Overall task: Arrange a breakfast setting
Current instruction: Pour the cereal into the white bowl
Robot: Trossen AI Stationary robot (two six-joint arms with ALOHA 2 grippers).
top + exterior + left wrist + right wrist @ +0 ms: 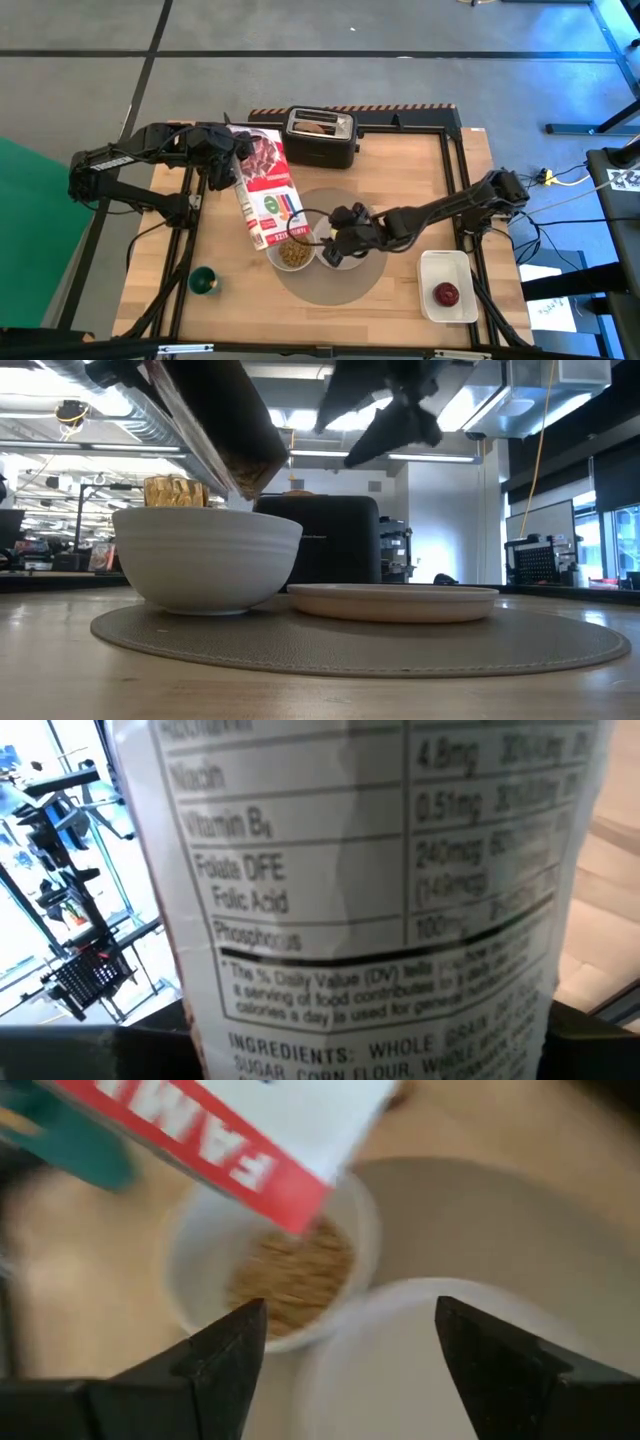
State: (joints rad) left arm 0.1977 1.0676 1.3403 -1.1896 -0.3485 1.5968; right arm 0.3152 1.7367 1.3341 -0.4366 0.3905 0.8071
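My left gripper (222,163) is shut on a red and white cereal box (265,190), which is tipped with its open end (250,472) over the white bowl (293,252). The bowl holds brown cereal and stands on the round grey placemat (335,285), beside the white plate (350,258). My right gripper (345,1350) is open and empty above the plate, and also shows in the high view (338,240). The amber tumbler (175,491) shows behind the bowl. The red apple (446,294) lies in the white tray. A brown piece, perhaps the bagel (318,127), sits in the toaster. The spoon is not seen. My left gripper holds the cereal box by its narrow sides near the raised far end (243,160), slanting down from the table's left. The printed panel (360,900) fills its wrist view and hides the fingers' pads. The box is lifted clear and slants down, its mouth above the bowl.
A black toaster (322,138) stands at the far edge. A small green cup (203,282) stands near the front left. The white rectangular tray (447,270) lies at the front right. Bare wood shows between the placemat and the tray.
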